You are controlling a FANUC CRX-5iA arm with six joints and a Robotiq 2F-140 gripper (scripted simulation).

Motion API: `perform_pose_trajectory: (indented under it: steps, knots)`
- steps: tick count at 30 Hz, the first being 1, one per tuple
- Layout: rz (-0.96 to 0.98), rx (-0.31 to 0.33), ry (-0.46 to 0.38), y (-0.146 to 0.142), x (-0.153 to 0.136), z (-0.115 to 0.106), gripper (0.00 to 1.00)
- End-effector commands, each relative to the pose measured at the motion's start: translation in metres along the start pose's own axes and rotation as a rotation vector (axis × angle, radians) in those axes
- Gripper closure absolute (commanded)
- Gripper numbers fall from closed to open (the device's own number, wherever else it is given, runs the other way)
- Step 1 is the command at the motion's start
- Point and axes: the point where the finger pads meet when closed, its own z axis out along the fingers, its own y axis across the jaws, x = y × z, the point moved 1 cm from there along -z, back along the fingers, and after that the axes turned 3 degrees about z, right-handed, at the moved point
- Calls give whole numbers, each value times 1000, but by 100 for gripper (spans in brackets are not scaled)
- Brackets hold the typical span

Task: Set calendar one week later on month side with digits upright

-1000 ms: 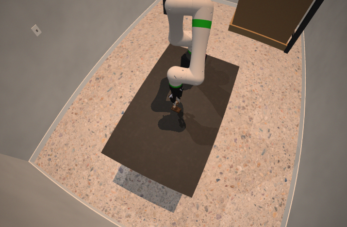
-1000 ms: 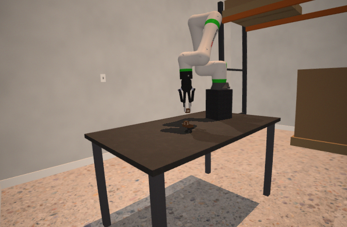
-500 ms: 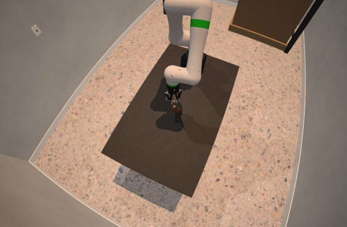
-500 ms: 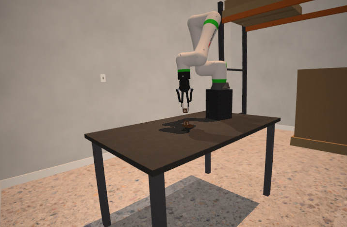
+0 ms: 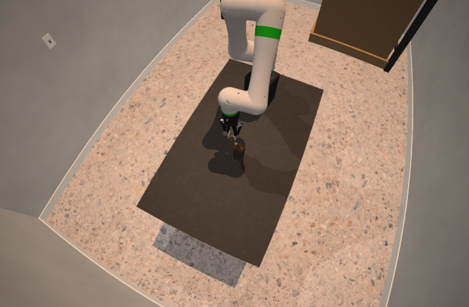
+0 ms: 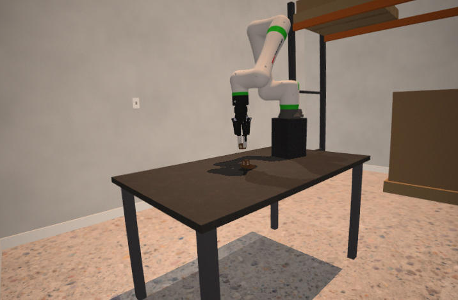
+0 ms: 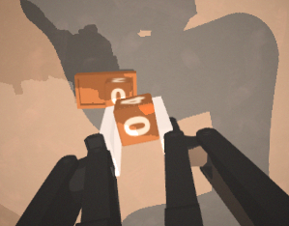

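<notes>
My gripper [image 5: 231, 136] [image 6: 241, 144] [image 7: 136, 116] is shut on an orange-brown cube [image 6: 241, 146] [image 7: 134, 132], held in the air above the table. In the wrist view this cube shows a white 0 on its near face and a 4, seen foreshortened, on its upper side. The tray [image 5: 241, 148] [image 6: 251, 167] [image 7: 92, 93] lies on the table below. A second cube [image 5: 235, 144] [image 6: 246, 162] [image 7: 118, 88] stands in one end of it, the right end in the wrist view. It shows a white rounded digit, partly covered by the held cube, and another marking above. The tray's month name is not readable.
The dark table [image 5: 205, 203] [image 6: 186, 198] carries the arm's black pedestal [image 6: 288, 138] at its back. Shadows of the arm fall across the tray area. A shelf rack with a large brown box [image 5: 361, 25] [image 6: 427, 141] stands beyond the table.
</notes>
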Motion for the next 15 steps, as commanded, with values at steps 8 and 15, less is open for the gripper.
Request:
perform_pose_trajectory:
  steps: [8, 15]
  knots:
    - [432, -15, 5, 18, -2, 1, 83]
    - [666, -15, 7, 28, -4, 1, 83]
